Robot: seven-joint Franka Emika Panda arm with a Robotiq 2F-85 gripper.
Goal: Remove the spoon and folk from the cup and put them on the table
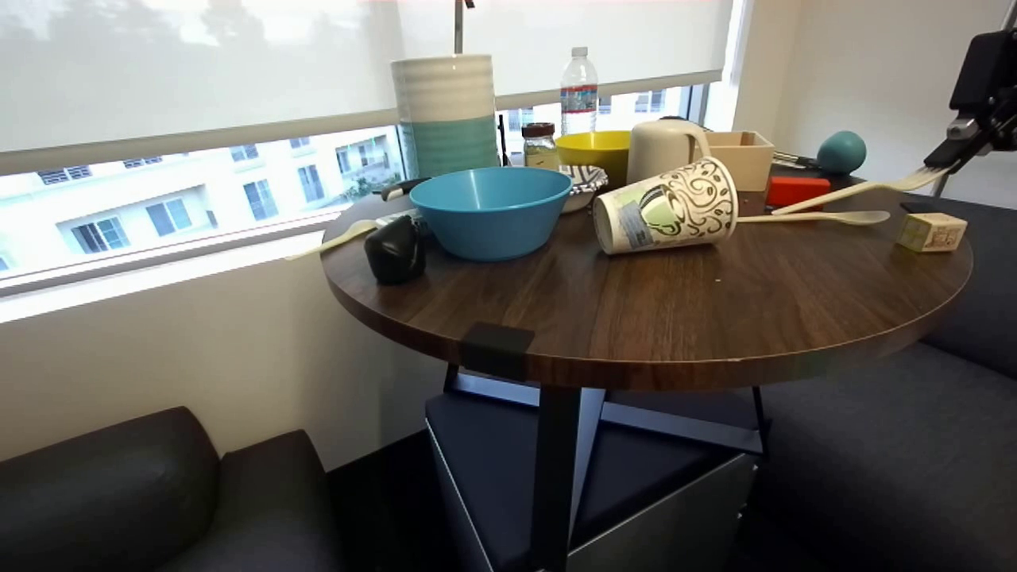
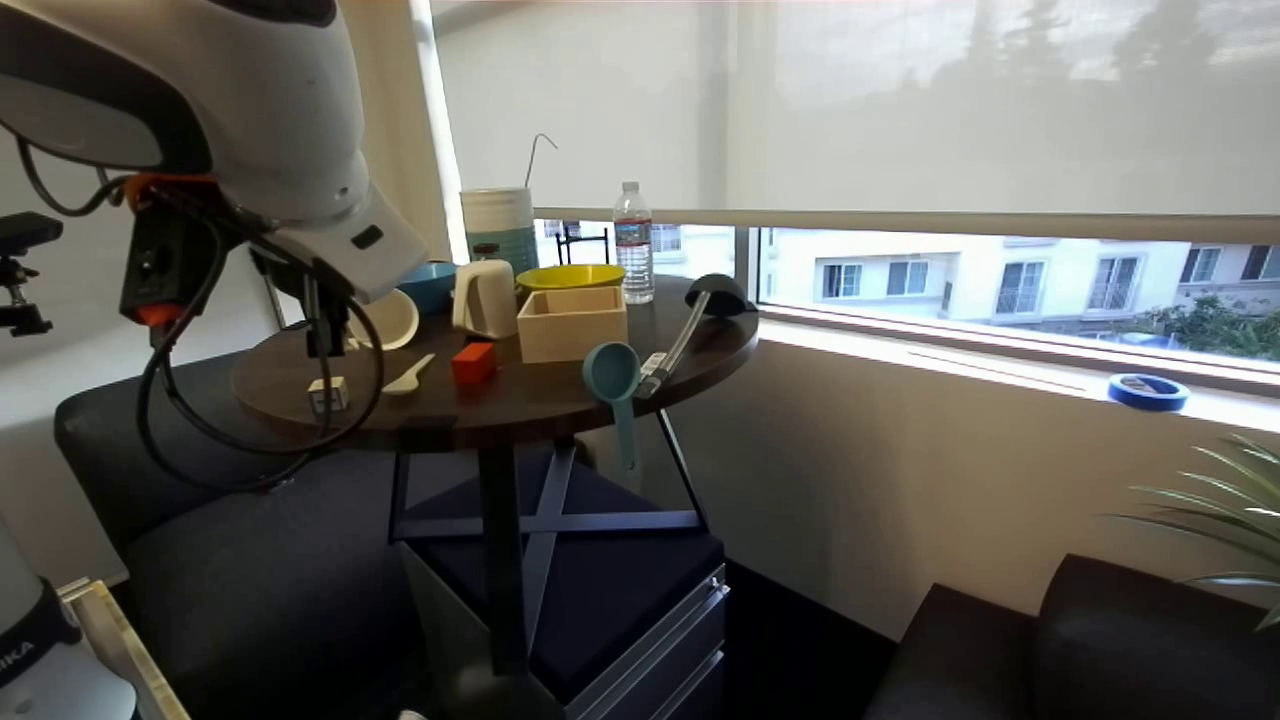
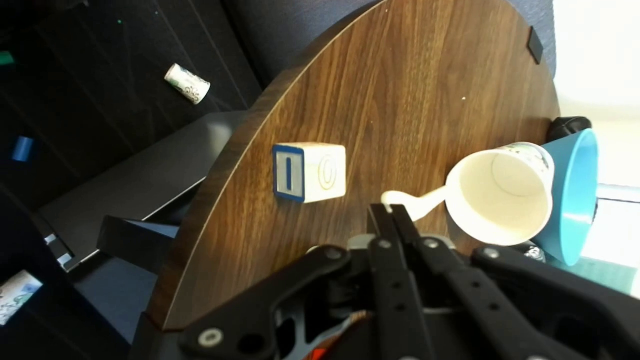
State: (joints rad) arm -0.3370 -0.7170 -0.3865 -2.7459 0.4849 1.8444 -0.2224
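The patterned paper cup lies on its side on the dark round table. It also shows in an exterior view and in the wrist view, where no utensil shows inside. The pale spoon lies on the table beside the cup. It also shows in an exterior view and the wrist view. My gripper is shut on the tines of a pale fork, its handle slanting down toward the table. In the wrist view my fingertips hide most of the fork.
A letter block stands near the edge, with a red block nearby. A blue bowl, mug, wooden box, yellow bowl and bottle stand around the cup. Another pale utensil overhangs the edge.
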